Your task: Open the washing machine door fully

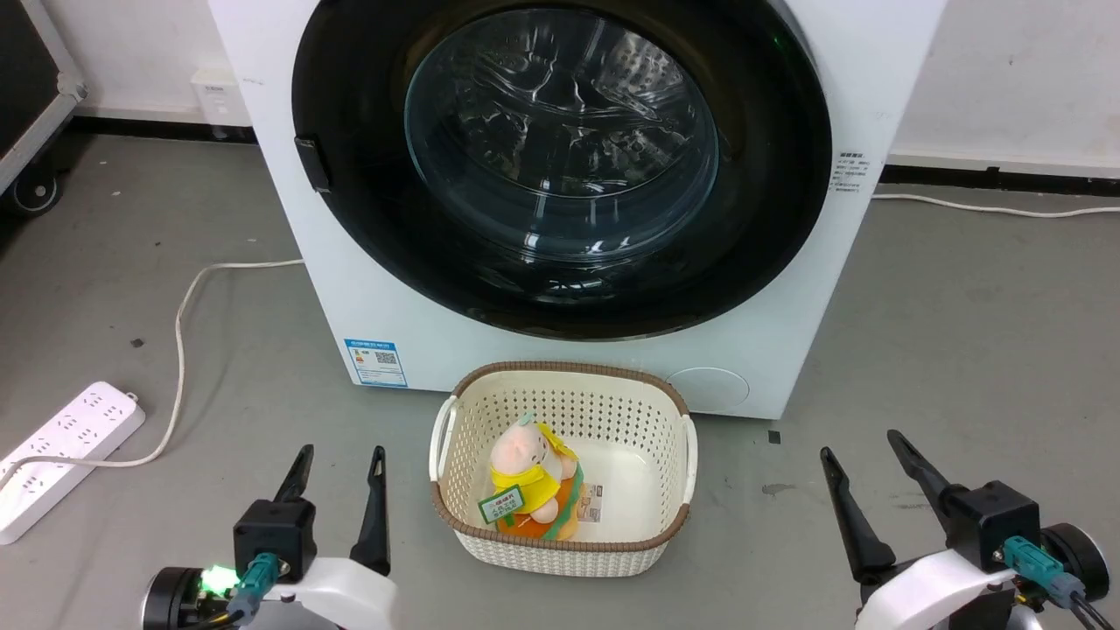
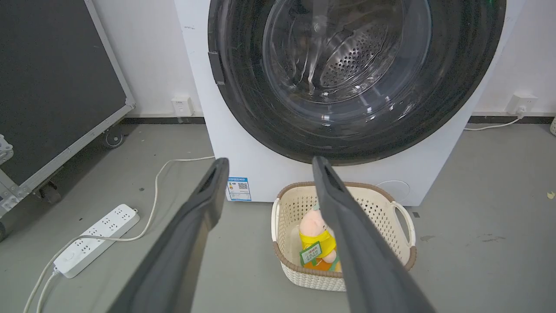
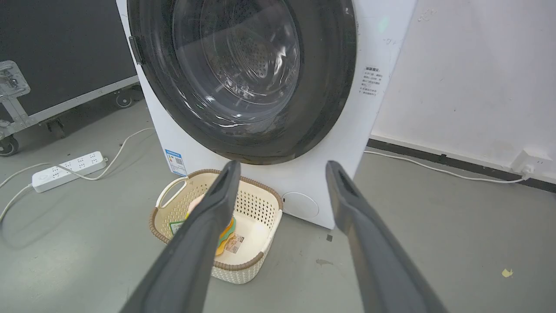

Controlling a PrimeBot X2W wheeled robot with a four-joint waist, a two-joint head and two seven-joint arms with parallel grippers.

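Note:
The washing machine door is a big round glossy black ring with a bulging clear glass bowl; it lies flat against the white machine front, with a small dark handle at its left edge. The door fills the top of the left wrist view and the door faces the right wrist camera too. My left gripper hangs open at the lower left, well short of the machine. My right gripper stands open at the lower right, also apart from the door. In the wrist views the left gripper and right gripper hold nothing.
A cream perforated basket with a plush toy sits on the grey floor right before the machine, between my grippers. A white power strip and its cable lie at the left. A black wheeled case stands far left.

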